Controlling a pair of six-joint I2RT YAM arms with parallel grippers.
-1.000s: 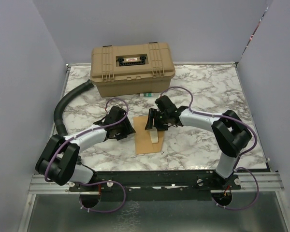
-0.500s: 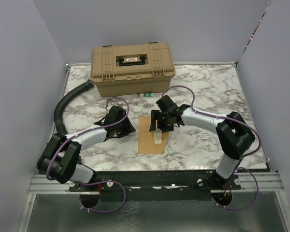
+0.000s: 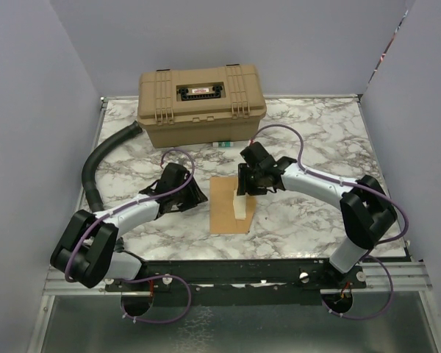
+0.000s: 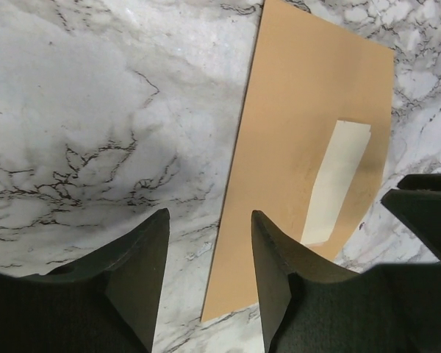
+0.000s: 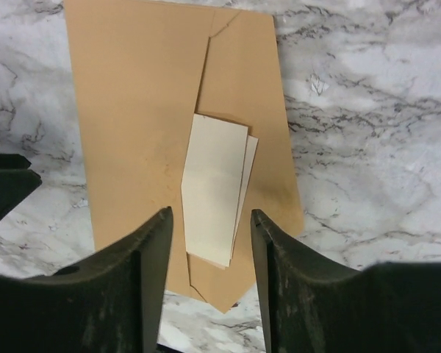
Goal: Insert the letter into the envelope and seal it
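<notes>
The kraft-brown envelope [image 3: 224, 209] lies flat at the table's middle and shows in both wrist views [image 4: 301, 147] [image 5: 132, 110]. An edge line runs down it, and a pointed tip is at its near end. A cream-white folded paper strip [image 3: 240, 208] [image 5: 214, 187] lies on its right half. I cannot tell a separate pinkish-tan letter apart. My left gripper [image 3: 195, 197] [image 4: 209, 215] is open and empty above the envelope's left edge. My right gripper [image 3: 244, 184] [image 5: 211, 212] is open and empty above the strip.
A big tan plastic case [image 3: 201, 103] stands shut at the back. A black hose [image 3: 106, 158] curves along the left side. A small white and green item [image 3: 223, 143] lies just in front of the case. Purple walls close in left and right.
My right gripper has shifted a little to the right over the envelope. The envelope and strip sit slightly farther right. My left gripper has barely moved.
</notes>
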